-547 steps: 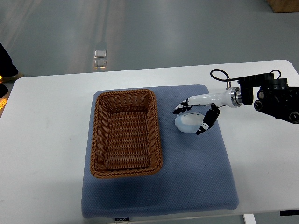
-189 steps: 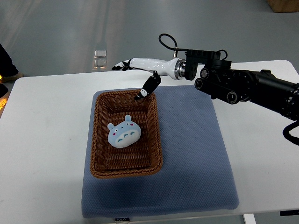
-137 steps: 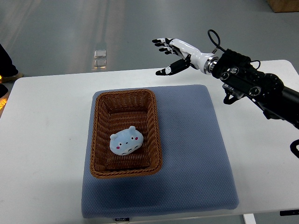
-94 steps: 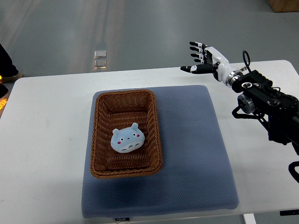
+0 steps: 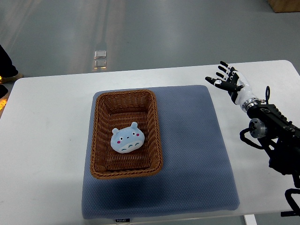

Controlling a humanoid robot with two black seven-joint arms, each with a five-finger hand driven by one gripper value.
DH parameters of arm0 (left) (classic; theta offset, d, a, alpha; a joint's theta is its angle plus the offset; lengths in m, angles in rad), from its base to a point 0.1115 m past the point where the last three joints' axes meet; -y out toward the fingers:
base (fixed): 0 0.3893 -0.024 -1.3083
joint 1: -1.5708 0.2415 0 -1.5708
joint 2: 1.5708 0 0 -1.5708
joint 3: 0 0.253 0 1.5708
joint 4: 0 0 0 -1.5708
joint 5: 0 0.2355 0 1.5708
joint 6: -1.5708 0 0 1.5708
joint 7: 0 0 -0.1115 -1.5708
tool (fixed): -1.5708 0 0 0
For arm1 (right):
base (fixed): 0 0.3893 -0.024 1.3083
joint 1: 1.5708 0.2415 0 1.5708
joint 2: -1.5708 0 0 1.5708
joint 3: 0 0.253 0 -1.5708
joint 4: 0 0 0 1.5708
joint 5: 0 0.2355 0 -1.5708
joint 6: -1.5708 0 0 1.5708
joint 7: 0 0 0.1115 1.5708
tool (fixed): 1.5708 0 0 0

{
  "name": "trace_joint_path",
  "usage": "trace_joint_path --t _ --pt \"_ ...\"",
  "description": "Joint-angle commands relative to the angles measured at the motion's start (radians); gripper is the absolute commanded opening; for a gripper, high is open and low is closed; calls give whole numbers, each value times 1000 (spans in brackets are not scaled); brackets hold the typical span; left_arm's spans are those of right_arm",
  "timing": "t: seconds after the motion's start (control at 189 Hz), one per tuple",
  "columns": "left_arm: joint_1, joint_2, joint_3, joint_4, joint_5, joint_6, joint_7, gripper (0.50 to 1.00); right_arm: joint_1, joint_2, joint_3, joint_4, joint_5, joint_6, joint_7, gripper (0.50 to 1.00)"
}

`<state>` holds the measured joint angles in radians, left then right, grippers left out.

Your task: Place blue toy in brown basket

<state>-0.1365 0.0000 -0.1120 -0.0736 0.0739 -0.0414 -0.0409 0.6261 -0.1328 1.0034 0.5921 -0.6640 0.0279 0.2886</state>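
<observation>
You are looking down on a white table (image 5: 42, 140) standing on a grey floor (image 5: 140, 28), with a blue-grey mat (image 5: 197, 159) spread across its middle. Count one brown basket (image 5: 126, 133) on the left part of the mat and one blue toy (image 5: 127, 139), which lies face up inside the basket, roughly at its centre (ears toward the far side). One right robot hand (image 5: 228, 80) shows, raised over the far right of the table beyond the mat's edge, its fingers spread wide and holding nothing. The blue toy sits well apart from it, to the left and nearer to you. At the left edge, a dark shape (image 5: 5, 65) sits on the floor, too cropped to identify.
</observation>
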Motion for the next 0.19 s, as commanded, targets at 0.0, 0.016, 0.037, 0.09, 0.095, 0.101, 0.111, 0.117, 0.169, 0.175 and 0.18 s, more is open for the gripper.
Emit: trace_joint_path --t 0.0,0.016,0.037,0.09,0.095,0.101,0.111,0.117,0.169,0.175,0.18 --pt "0 0 0 -2 0 0 0 1000 -2 2 -2 0 0 -6 0 913" --pt "0 0 0 -2 0 0 0 1000 -2 2 -5 0 0 -5 0 913" --pt "0 0 0 -2 0 0 0 1000 -2 2 -11 0 0 -6 0 913" --pt "0 0 -2 -3 0 0 0 1000 -2 -2 -19 0 0 -3 0 913" --pt "0 0 -2 -3 0 0 0 1000 -2 -2 -19 0 0 -3 0 913" --pt "0 0 -2 -3 0 0 0 1000 -2 -2 -19 0 0 -3 0 913" --pt "0 0 -2 -5 0 0 1 1000 -2 -2 -19 0 0 -3 0 913" --pt "0 0 -2 -5 0 0 1 1000 -2 -2 -19 0 0 -3 0 913" --pt "0 0 -2 -6 0 0 0 1000 -2 -5 -19 0 0 -3 1 913" --pt "0 0 -2 -6 0 0 0 1000 -2 -5 -20 0 0 -3 1 913" --pt "0 0 -2 -6 0 0 0 1000 -2 -5 -20 0 0 -3 1 913"
